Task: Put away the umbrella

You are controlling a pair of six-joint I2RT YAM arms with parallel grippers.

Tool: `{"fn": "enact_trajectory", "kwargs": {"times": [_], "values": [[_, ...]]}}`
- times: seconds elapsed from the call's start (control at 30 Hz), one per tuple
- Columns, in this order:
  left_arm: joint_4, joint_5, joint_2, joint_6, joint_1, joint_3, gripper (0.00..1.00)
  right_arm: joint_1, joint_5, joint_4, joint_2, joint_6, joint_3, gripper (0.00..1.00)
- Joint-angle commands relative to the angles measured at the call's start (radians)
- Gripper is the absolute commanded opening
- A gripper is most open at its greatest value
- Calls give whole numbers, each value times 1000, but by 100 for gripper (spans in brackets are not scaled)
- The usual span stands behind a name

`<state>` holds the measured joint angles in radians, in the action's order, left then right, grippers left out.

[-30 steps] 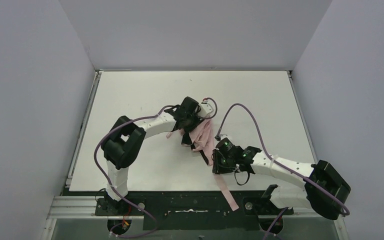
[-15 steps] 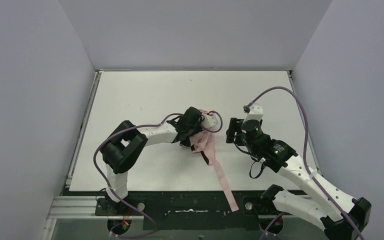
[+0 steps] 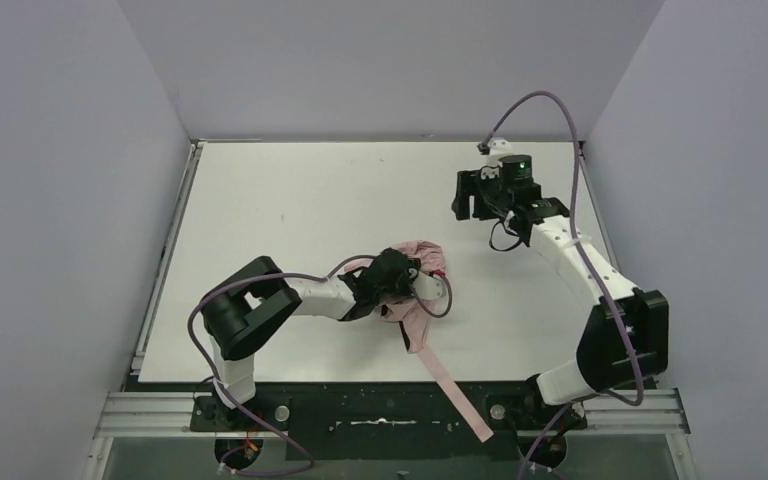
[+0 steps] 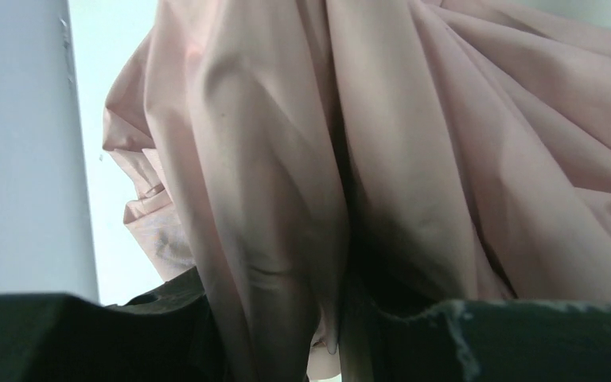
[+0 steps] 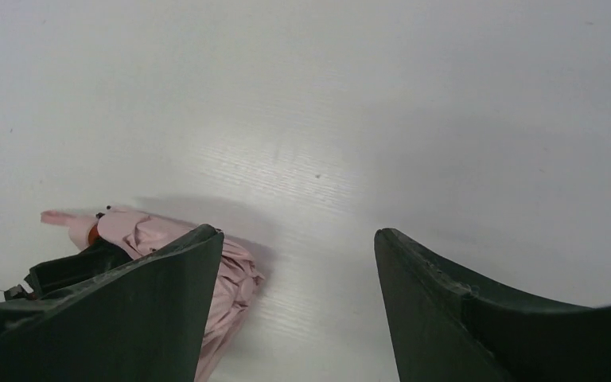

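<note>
Left gripper: the left gripper is clenching a gathered fold of the umbrella; in the left wrist view pink cloth is bunching between its dark fingers.
Right gripper: the right gripper is standing released, jaws wide apart, with only bare table showing between them and nothing held.
Umbrella: it is lying crumpled at the lower centre of the overhead view, partly under the left gripper, while a long pink strip is trailing towards the lower right across the black rail.
Step in hand: judging by the loose canopy, the fabric is probably being gathered for wrapping and strapping.
Doing it well: the left grip should be pinning the bundle near the shaft rather than pinching one thin layer, which could slip. The right gripper should be coming in low to take the free fabric or the strip, pulling along the folds and not across them, so that no rib catches.
Left arm pose: it is reaching from the lower left, elbow bent, forearm lying low and pointing right.
Right arm pose: it is stretching up to the upper right of the overhead view, well apart from the umbrella, wrist angled back towards the centre.
</note>
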<state>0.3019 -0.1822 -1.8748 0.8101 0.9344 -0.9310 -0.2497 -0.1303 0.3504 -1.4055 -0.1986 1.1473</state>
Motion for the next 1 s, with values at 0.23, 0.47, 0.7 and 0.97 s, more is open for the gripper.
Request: {"fn": "enact_trajectory", "kwargs": {"times": [0.23,0.47,0.7,0.97], "values": [[145,19,-13,185,51,151,0,-5,-537,314,-344,523,303,79],[247,4,-25,253,60,197,0,-19,-641,450,-442,635,351,85],[244,3,-39,280,71,204,0,-51,-676,480,-497,667,358,88],[249,-3,-50,287,73,205,0,-87,-669,532,-545,706,349,90]]}}
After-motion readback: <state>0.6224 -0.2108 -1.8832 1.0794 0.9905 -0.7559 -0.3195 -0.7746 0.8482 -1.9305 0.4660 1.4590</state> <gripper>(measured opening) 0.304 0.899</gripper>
